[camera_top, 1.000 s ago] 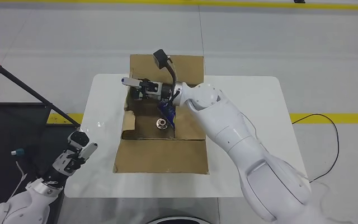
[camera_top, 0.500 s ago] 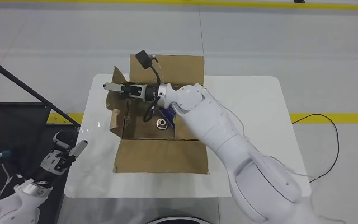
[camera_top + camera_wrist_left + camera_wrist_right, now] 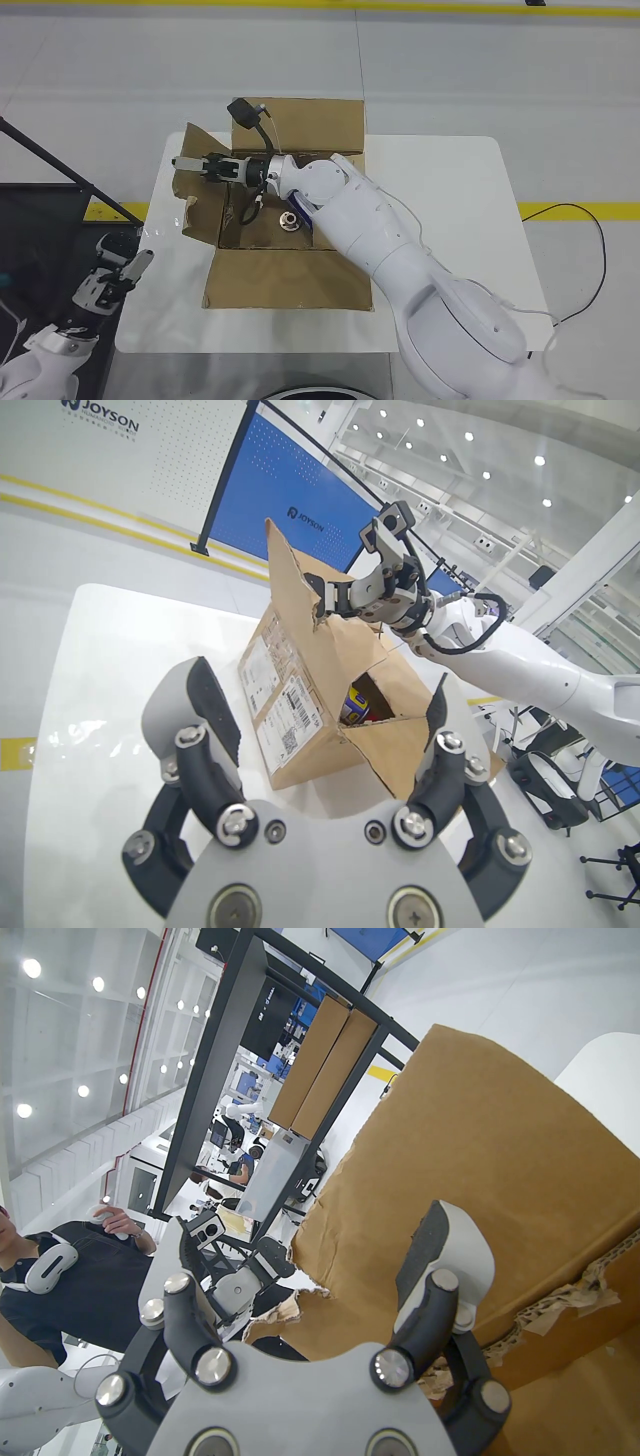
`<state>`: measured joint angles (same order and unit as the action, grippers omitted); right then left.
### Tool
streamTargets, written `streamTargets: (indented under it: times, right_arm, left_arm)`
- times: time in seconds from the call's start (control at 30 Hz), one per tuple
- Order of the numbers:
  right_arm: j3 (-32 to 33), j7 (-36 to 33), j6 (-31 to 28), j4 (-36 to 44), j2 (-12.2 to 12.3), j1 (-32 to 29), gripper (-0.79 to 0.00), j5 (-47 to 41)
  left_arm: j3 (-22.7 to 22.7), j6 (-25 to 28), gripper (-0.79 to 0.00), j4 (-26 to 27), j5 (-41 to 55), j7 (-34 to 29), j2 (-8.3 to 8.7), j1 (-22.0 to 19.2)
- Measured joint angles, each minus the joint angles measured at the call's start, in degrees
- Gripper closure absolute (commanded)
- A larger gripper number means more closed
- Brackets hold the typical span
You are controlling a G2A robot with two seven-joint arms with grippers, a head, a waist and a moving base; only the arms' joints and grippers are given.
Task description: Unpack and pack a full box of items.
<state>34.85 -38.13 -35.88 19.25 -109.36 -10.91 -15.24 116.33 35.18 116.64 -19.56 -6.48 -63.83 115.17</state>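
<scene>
While the right gripper (image 3: 190, 162) sits spread wide against the torn side flap (image 3: 205, 205) of the box (image 3: 290, 270), items (image 3: 288, 219) lie inside the box. The left gripper (image 3: 128, 262), equally wide, hangs well apart from the box on that flap's side. Best press the flap low near its crease, slowly, so torn cardboard folds out without ripping or dragging the box.

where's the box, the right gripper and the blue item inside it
box (image 3: 290, 282): top view, on the near flap lying flat
right gripper (image 3: 186, 162): top view, midway between its fingertips
blue item (image 3: 356, 706): left wrist view, on its visible side inside the box
</scene>
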Motion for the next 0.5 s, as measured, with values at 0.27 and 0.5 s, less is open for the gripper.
streamTargets:
  times: [0.27,0.5]
  right_arm:
    - [0.0,0.0,0.0,0.0,0.0,0.0,-0.785,0.0]
    - [0.0,0.0,0.0,0.0,0.0,0.0,-0.785,0.0]
  left_arm:
    - [-1.6,-18.8,-0.785,-3.6,2.4,-0.2,-0.60,-3.3]
    - [-3.5,-27.6,-0.785,-2.7,0.8,-3.3,-0.73,-3.8]
